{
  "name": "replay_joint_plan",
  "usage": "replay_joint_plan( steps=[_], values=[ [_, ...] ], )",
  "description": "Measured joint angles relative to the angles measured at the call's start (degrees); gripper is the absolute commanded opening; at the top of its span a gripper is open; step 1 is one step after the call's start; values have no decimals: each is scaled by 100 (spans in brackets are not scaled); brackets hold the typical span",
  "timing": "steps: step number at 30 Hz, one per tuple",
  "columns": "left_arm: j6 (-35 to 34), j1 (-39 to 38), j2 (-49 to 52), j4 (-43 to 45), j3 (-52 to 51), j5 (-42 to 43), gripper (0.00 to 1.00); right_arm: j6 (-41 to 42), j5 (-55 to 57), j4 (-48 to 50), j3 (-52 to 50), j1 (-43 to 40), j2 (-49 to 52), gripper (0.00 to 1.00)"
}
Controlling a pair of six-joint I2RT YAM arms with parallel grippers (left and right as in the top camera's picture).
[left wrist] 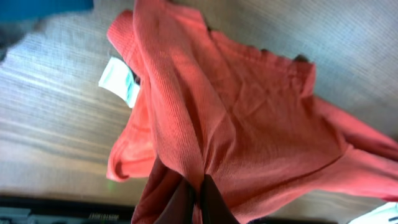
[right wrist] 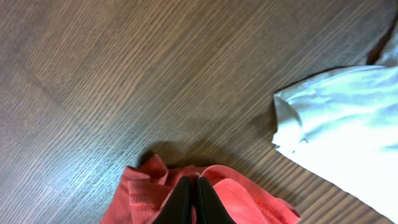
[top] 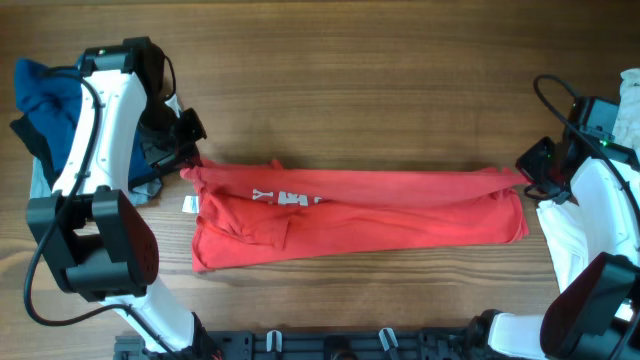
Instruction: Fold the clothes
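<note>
Each arm is built of smooth white shells joined by bulky, rounded black housings. The left arm point(top: 95, 130) has a long white link that meets a large black motor housing point(top: 100, 245), and a thin black cable point(top: 28, 290) loops out beside it. The right arm point(top: 600, 195) has the same white casing above a rounded black joint point(top: 590, 310). It also has a dark wrist cable point(top: 552, 95) arching near its black wrist block, and a tiny green light point(top: 604, 143). The left gripper point(left wrist: 198, 202) and right gripper point(right wrist: 193, 199) have slim, dark, matte fingers that taper to narrow tips.
</note>
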Motion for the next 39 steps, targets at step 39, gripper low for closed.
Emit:
replay_joint_plan(
  steps=[39],
  values=[
    [275, -326, -365, -229, -1687, -24, 4, -385, 621, -846, -2, -11, 0, 11]
  ],
)
